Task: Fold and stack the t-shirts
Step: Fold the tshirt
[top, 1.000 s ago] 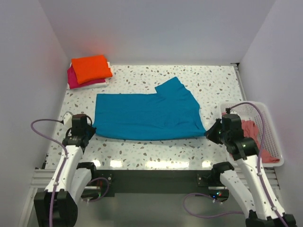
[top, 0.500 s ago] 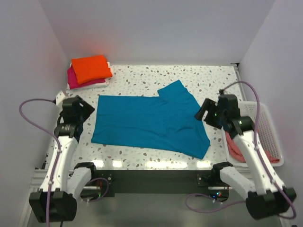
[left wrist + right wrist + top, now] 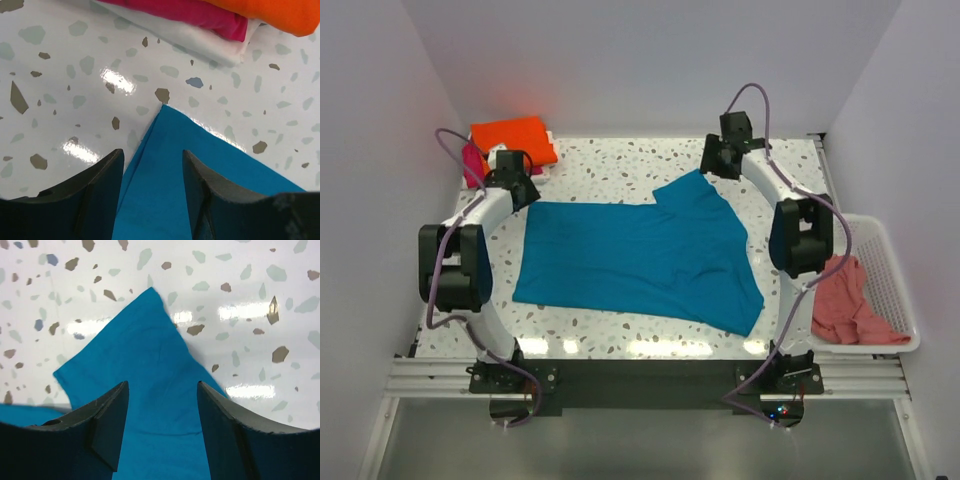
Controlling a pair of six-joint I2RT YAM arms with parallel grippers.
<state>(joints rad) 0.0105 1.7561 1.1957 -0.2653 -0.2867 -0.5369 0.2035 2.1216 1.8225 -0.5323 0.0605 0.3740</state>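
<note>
Both arms had swung from the near corners of the table [image 3: 620,165] to its far side, and the teal t-shirt [image 3: 630,255] had settled flat, its near right corner skewed toward the front edge. It lay across the middle of the speckled top, one sleeve pointing toward the back.

Over the shirt's far left corner hung the left gripper [image 3: 151,155], its fingers spread to either side of the folded blue point and pinching nothing. The right gripper [image 3: 162,385] hung over the tip of the sleeve in the same manner, fingers parted with bare cloth between them.

Just beyond the left gripper sat the stack in the far left corner: the orange t-shirt [image 3: 512,142] on top, the magenta t-shirt [image 3: 210,20] under it, and a white layer [image 3: 200,42] at the bottom, of what kind I could not tell. A strip of bare table separated the stack from the teal corner.

At the right edge stood the white mesh basket [image 3: 890,260], with the salmon t-shirt [image 3: 845,300] heaped inside, well apart from the teal one.
</note>
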